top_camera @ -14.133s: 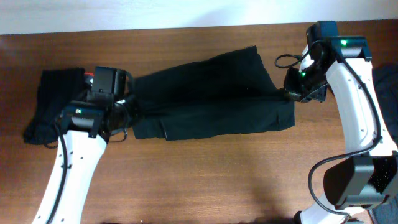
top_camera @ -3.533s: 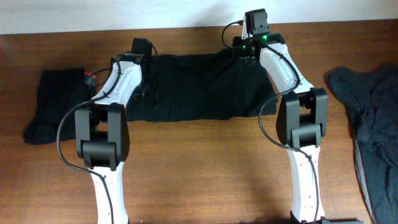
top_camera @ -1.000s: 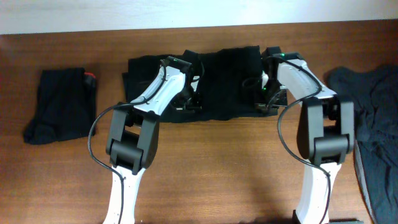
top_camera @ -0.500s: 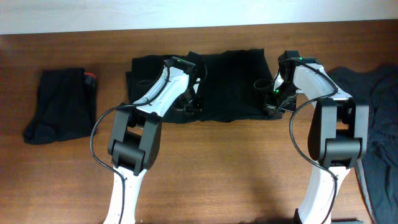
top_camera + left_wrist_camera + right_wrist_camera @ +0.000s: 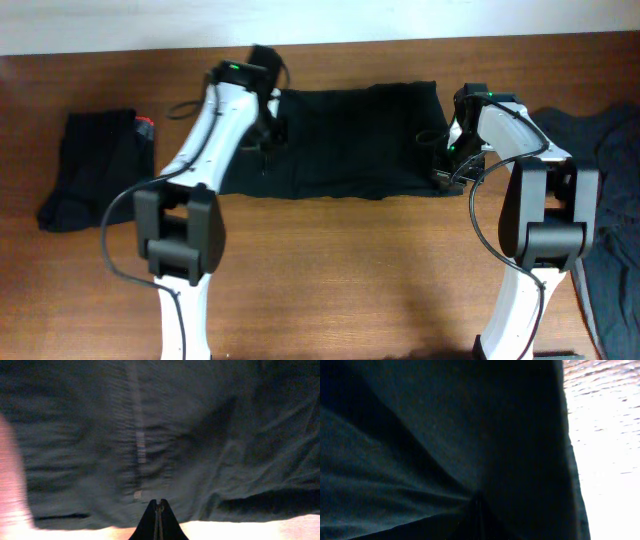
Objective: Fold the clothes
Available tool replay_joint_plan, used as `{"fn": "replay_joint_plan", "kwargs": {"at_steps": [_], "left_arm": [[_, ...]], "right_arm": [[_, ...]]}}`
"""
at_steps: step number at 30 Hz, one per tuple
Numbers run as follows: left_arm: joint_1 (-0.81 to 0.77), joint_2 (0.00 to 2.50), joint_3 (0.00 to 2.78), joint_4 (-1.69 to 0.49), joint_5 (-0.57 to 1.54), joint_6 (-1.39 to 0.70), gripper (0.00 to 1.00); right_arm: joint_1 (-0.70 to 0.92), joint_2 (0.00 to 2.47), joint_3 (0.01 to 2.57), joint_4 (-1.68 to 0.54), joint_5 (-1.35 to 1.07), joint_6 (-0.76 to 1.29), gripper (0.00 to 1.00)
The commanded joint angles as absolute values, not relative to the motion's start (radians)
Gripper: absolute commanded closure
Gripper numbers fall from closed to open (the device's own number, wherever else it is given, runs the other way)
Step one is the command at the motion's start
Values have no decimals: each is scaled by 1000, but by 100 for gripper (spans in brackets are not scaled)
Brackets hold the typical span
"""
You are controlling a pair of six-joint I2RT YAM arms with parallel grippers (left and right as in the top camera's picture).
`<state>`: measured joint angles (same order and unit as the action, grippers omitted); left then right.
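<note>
The wide black shorts [image 5: 345,140] lie spread flat across the middle of the table. My left gripper [image 5: 268,135] is over their left part. In the left wrist view its jaws [image 5: 160,504] are shut with nothing seen between them, above the fabric [image 5: 200,435] near its edge, where a pale strip [image 5: 137,435] runs. My right gripper [image 5: 450,168] is at the shorts' right edge. In the right wrist view its jaws [image 5: 476,497] are shut on the dark cloth [image 5: 445,425], and folds converge on them.
A folded dark garment [image 5: 95,165] with a small red tag [image 5: 146,123] lies at the far left. A crumpled dark blue-grey garment [image 5: 600,170] lies at the right edge. Bare wooden table [image 5: 340,280] shows in front of the shorts.
My left gripper has moved from the middle of the shorts up and to the left. The shorts now lie flatter. The right gripper has moved down to the table.
</note>
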<state>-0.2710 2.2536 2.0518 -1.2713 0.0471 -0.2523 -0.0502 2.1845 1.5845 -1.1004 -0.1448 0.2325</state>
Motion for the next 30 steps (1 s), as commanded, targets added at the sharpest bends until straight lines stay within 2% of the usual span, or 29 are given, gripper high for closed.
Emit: {"fn": "replay_joint_plan", "kwargs": {"at_steps": [1, 5, 11, 19, 30], "left_arm": [[-253, 2246, 2041, -1277, 96, -221, 100], [-247, 2271, 2027, -1273, 79, -207, 100], [-232, 2290, 2014, -1254, 56, -207, 100], [-226, 2293, 1910, -1162, 56, -208, 100], [-226, 2293, 1756, -1083, -9, -208, 100]], "right_arm": [[-79, 2239, 1546, -1110, -12, 240, 96], [-78, 2193, 1645, -1194, -67, 238, 96], [-70, 2085, 1752, -1272, -244, 123, 96], [20, 2067, 1724, -1268, -315, 104, 96], [151, 2067, 1546, -1096, -299, 105, 96]]}}
